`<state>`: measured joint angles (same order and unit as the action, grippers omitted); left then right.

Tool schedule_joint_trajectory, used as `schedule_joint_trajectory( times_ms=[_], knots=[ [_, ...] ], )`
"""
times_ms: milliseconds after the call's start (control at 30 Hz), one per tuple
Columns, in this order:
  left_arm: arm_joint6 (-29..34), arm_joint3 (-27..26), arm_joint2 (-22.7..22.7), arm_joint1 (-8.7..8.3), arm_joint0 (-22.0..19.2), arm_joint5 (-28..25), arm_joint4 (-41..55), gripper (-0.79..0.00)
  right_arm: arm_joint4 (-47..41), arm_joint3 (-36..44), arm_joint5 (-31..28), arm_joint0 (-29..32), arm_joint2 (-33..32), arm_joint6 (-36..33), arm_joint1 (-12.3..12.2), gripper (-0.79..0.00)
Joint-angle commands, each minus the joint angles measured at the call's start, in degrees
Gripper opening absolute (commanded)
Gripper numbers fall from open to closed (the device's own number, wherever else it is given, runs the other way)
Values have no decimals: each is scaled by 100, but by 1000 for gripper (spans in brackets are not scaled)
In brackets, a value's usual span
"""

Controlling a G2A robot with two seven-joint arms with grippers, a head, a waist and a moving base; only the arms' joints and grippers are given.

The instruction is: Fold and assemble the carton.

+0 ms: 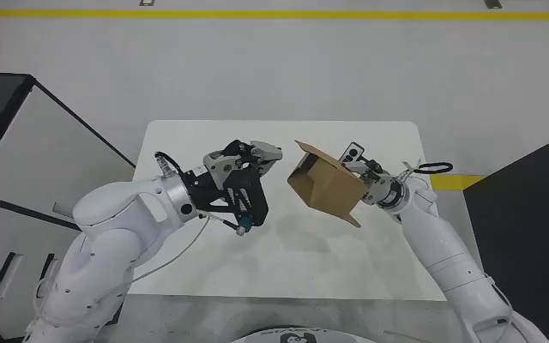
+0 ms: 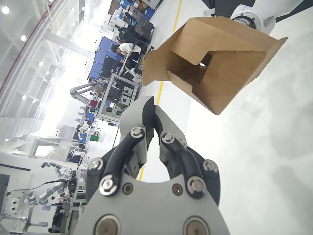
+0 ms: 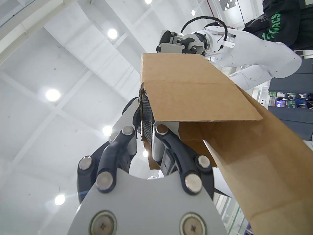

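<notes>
One brown cardboard carton [image 1: 326,187] tilted over the white table [image 1: 283,266] from the top; left wrist: my left gripper [image 2: 151,103] pinched together, empty, near its open end; right wrist: my right gripper [image 3: 144,115] clamped on its wall edge.

A white table [image 1: 343,257] lies beneath the left gripper [image 1: 268,156] and the right gripper [image 1: 367,178]. Beyond both, past the table's far edge, pale grey floor [image 1: 257,69] carries a yellow line [image 1: 274,14]. Outward of the right gripper stands a dark panel [image 1: 515,231]. Above it, a white ceiling [image 3: 36,128] holds round lamps [image 3: 52,94]. Ahead of the left gripper stand racks [image 2: 115,94] and blue cabinets [image 2: 102,50].
</notes>
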<state>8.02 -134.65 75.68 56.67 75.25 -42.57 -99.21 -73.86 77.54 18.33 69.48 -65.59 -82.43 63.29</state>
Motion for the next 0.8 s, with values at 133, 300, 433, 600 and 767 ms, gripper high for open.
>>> schedule_joint_trajectory(
  times_ms=[133,300,433,600,767],
  knots=[
    [1,0,5,-2,-13,8,-51,-785,2,0,-7,-5,-4,-2,1,-785],
    [-411,0,-111,-15,-215,-119,-395,-785,-31,178,0,102,-38,225,7,-785],
    [-525,0,-360,-13,-387,-209,-703,-785,-67,207,36,137,-59,209,14,-785],
    [-475,0,-729,18,-555,-197,-870,-785,-61,185,71,135,-51,192,28,-785],
    [-295,9,-1045,58,-705,-250,-880,-785,-22,165,68,124,-51,171,40,-785]
  ],
)
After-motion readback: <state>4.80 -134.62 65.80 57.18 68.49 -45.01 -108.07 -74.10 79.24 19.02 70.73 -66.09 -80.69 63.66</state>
